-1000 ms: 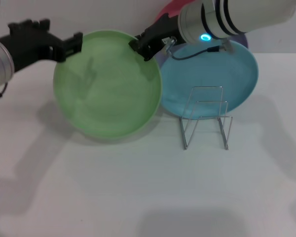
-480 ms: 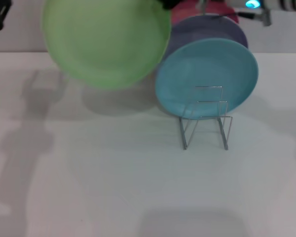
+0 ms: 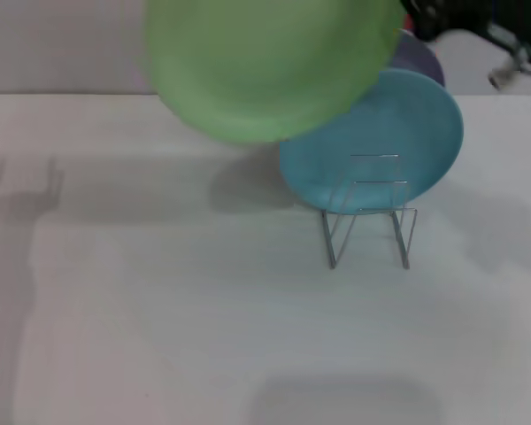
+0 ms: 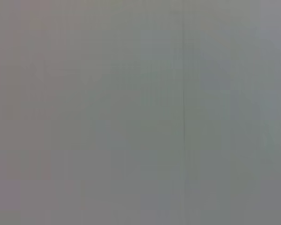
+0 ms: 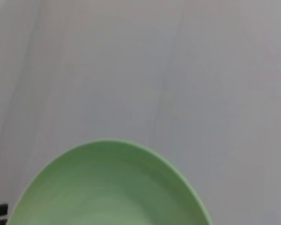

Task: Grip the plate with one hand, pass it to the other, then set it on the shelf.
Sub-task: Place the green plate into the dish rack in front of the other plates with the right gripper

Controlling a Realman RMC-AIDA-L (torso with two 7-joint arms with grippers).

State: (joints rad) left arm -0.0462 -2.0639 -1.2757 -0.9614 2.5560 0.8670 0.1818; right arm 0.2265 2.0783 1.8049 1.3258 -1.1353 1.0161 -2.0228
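The light-green plate (image 3: 270, 62) hangs in the air at the top middle of the head view, above the table. My right gripper (image 3: 413, 13) shows as a black shape at the plate's right rim, at the top edge of the view, and is shut on the plate. The right wrist view shows the plate's rim and inner face (image 5: 107, 187) over the white table. The wire shelf (image 3: 369, 212) stands on the table, below and to the right of the plate. My left gripper is out of view; the left wrist view shows only plain grey.
A turquoise-blue plate (image 3: 407, 119) leans upright in the shelf, with a lavender plate (image 3: 422, 57) behind it. The white table (image 3: 159, 310) stretches in front and to the left, with arm shadows at the far left.
The green plate has moved up and to the right with my right gripper. My left gripper let go of it and has left the head view.
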